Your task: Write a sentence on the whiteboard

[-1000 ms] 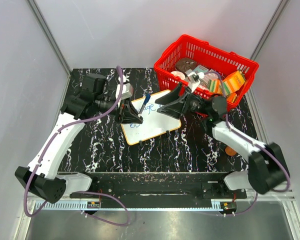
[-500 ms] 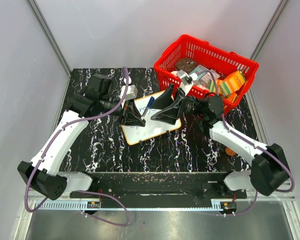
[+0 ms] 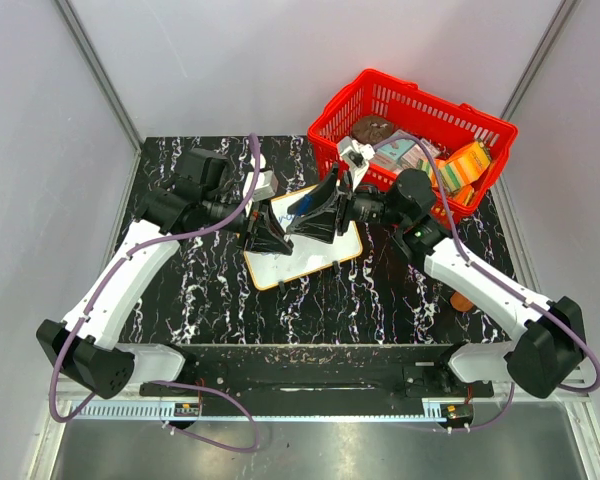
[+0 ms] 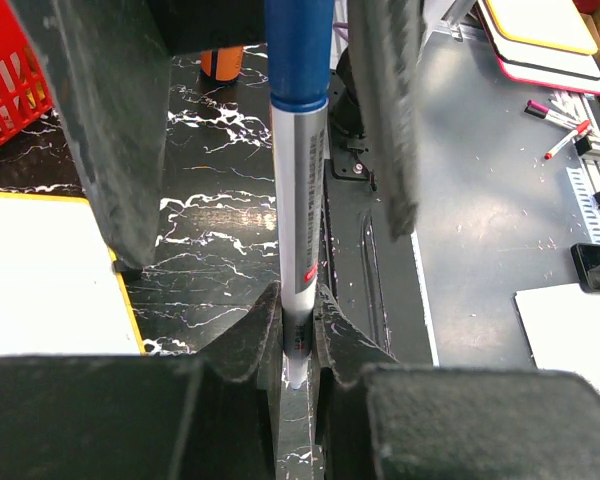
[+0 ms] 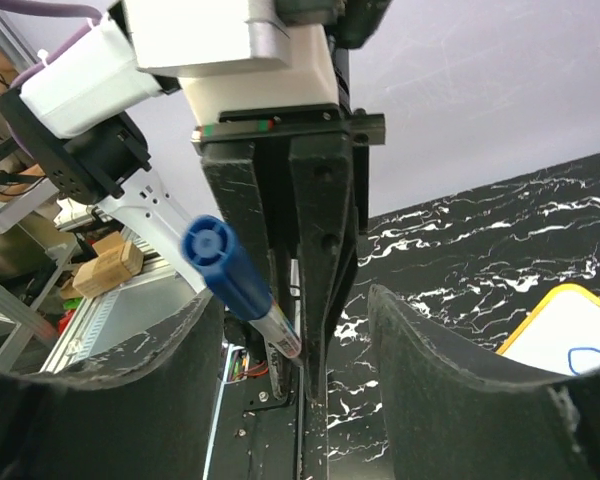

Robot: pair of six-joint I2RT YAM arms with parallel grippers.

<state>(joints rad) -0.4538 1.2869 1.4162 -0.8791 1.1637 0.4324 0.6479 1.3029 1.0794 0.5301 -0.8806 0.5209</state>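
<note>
The whiteboard (image 3: 315, 255) lies flat on the black marble table, white with a yellow-orange rim; it also shows in the left wrist view (image 4: 40, 270). My left gripper (image 3: 265, 232) is shut on a silver marker (image 4: 298, 250) near its tip, above the board. The marker's blue end (image 3: 302, 205) points toward my right gripper (image 3: 318, 215). That gripper is open, with one finger on each side of the blue end (image 5: 225, 265), not touching it. The sentence is mostly hidden under the grippers; one blue stroke (image 5: 585, 360) shows on the board's corner.
A red basket (image 3: 332, 112) full of packaged goods stands at the back right, just behind my right arm. A small orange object (image 3: 462, 300) lies on the table at the right. The table's front edge runs well in front of the whiteboard.
My right gripper has moved left over the whiteboard to the left gripper and now straddles the marker's blue end. The left gripper has hardly moved and still holds the marker above the board.
</note>
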